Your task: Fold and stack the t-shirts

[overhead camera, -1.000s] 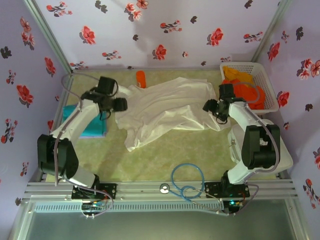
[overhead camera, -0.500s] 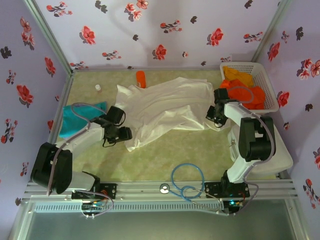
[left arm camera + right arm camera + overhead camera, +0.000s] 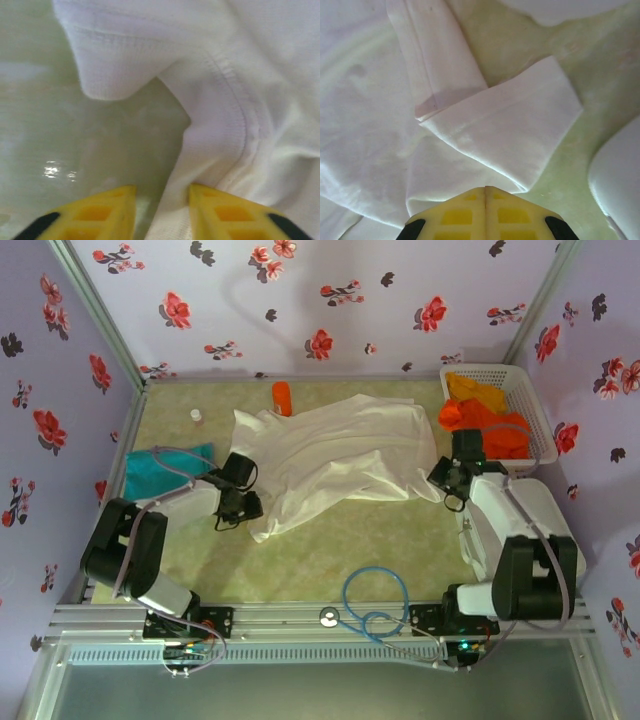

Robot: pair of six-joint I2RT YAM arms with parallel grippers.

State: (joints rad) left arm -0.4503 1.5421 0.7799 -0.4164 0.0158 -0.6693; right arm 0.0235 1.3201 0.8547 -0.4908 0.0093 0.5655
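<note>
A large white t-shirt (image 3: 335, 455) lies spread and rumpled across the middle of the table. A teal t-shirt (image 3: 150, 470) lies at the left edge, and orange t-shirts (image 3: 490, 420) fill the basket. My left gripper (image 3: 247, 506) is low at the white shirt's near-left corner. In the left wrist view its yellow fingers (image 3: 102, 215) stand apart around a hem of the white t-shirt (image 3: 210, 150), with the left gripper (image 3: 161, 202) open. My right gripper (image 3: 443, 480) is at the shirt's right sleeve. The right gripper (image 3: 485, 190) is shut, and the white t-shirt (image 3: 505, 135) lies below its empty tips.
An orange bottle (image 3: 282, 396) and a small white bottle (image 3: 196, 416) stand at the back left. The white lattice basket (image 3: 535, 430) sits at the back right. A white block (image 3: 560, 540) lies under the right arm. A blue cable (image 3: 375, 602) coils by the near edge.
My left gripper came from the shirt's far-left side toward me to its near-left corner, and its jaws narrowed. My right gripper shut at the sleeve and shifted slightly right.
</note>
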